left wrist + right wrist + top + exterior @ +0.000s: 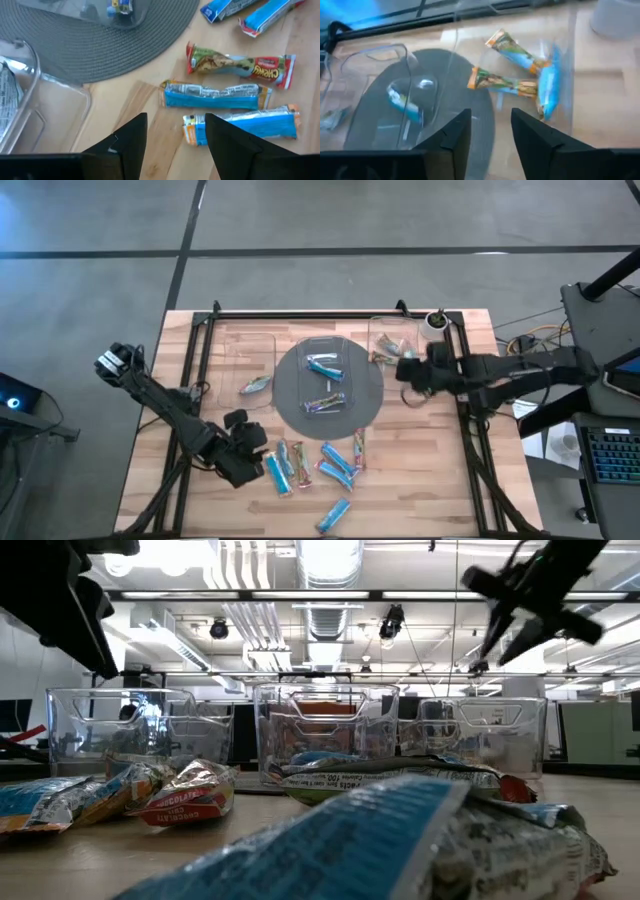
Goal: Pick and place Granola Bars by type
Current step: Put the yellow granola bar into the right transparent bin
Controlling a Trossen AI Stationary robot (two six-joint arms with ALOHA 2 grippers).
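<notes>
Along the table's near edge the loose Granola Bars point(320, 465) look light, crinkly and slippery, best pinched across the middle of the wrapper, and the left gripper point(175, 135) hangs over them, open and holding nothing. Farther back, a clear tray on the grey mat point(290, 405) holds two bars, the left tray point(250, 360) one, and the right tray point(560, 60) three, with the right gripper point(490, 130) empty and part-open above it.

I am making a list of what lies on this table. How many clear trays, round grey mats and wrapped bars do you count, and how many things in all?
Clear trays: 3
Round grey mat: 1
Wrapped bars: 13 that can be made out (7 loose on the wood, 6 in the trays)
Total: 17
</notes>
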